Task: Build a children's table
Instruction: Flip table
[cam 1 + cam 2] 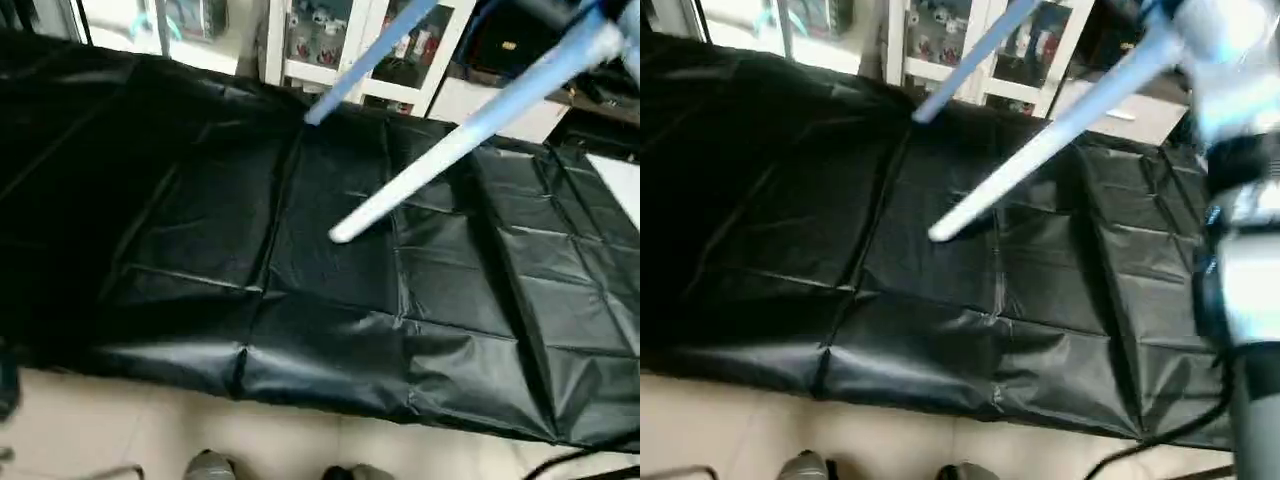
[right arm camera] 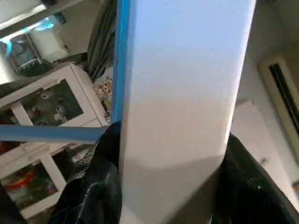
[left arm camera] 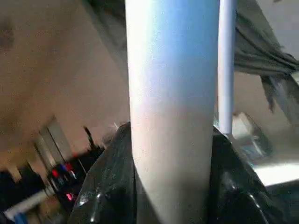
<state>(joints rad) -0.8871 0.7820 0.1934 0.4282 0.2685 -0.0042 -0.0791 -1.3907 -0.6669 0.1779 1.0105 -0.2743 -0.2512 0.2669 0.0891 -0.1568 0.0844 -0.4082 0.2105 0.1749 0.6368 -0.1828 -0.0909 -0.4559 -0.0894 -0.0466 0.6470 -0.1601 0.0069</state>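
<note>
Since both of my tools are up in the air, the handling question is already live: my left tool [image 3: 170,154] has its black fingers [image 3: 105,186] partly closed against either side of a long white tapered plastic tube leg [image 1: 440,150], and my right tool [image 2: 173,158] grips a white tube the same way, jaws about half open around it. A second white tube leg [image 1: 370,60] slants beside the first. I cannot tell which tool has which leg. Both legs hang above the black sheet-covered counter [image 1: 200,220], running from over its far right corner down toward its middle, and the nearer one's free end hovers above the sheet without touching it. I judge these legs to be light, hollow and stiff, so weight is no worry, but a long tube held near one end will swing and lever against my fingers. The plastic looks smooth and the wall is round, so it may roll or slide in a two-finger pinch, and the taper could let it creep toward the thinner end. I would hold across the full width, near the end that goes into a socket, firmly but short of denting the wall.
</note>
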